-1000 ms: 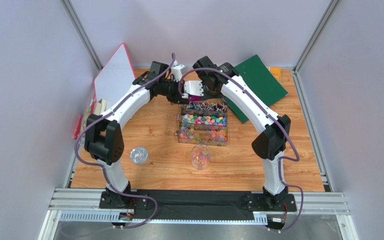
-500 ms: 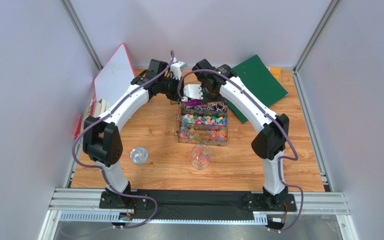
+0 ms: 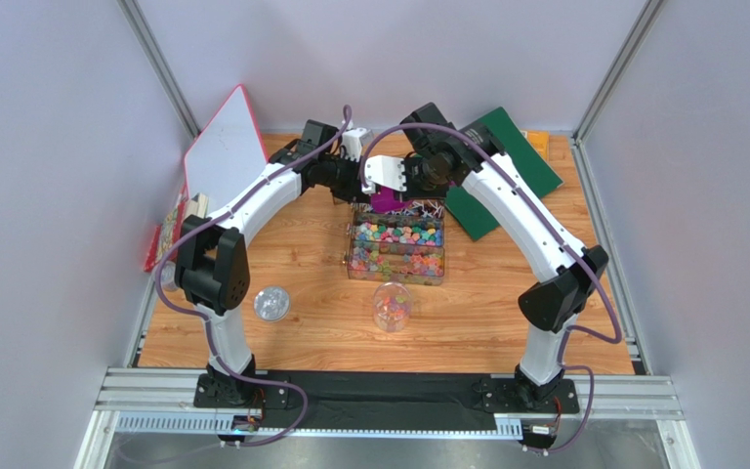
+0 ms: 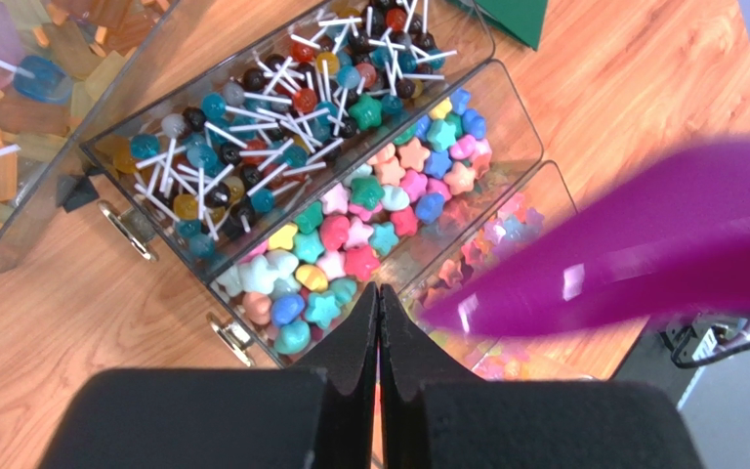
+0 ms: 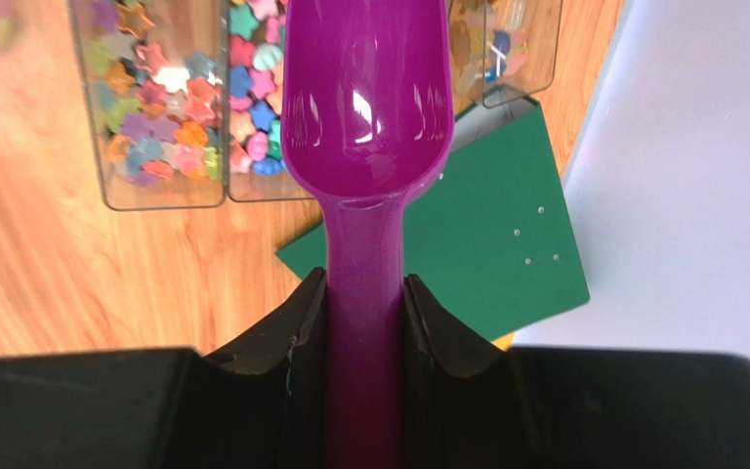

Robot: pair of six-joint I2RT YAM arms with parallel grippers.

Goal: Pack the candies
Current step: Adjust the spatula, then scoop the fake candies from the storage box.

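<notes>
Right gripper (image 5: 364, 293) clamps the purple scoop (image 5: 364, 117) by its handle; left gripper (image 4: 379, 303) is pressed closed, empty. Candies (image 4: 350, 234) fill a clear tray (image 4: 520, 107) just beyond both fingertips, on a wooden table (image 3: 291, 244) enclosed by grey walls (image 3: 57, 147).

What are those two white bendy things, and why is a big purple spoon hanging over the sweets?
Those are robot arms, the left white arm and the right white arm. They are bolted to the near edge of a wooden table. The wide picture comes from a camera above and behind them. The other two pictures come from a small camera on each wrist, so black fingers show at the bottom.

On the table sits a clear plastic box with compartments. It holds tiny colourful star-shaped candies and round lollipops on white sticks. Closer to the arms stands a clear round cup with some sweets inside.

The right pincer grips the handle of a shiny purple plastic scoop. The scoop is empty and is held above the box. The left pincer is shut and holds nothing.
</notes>
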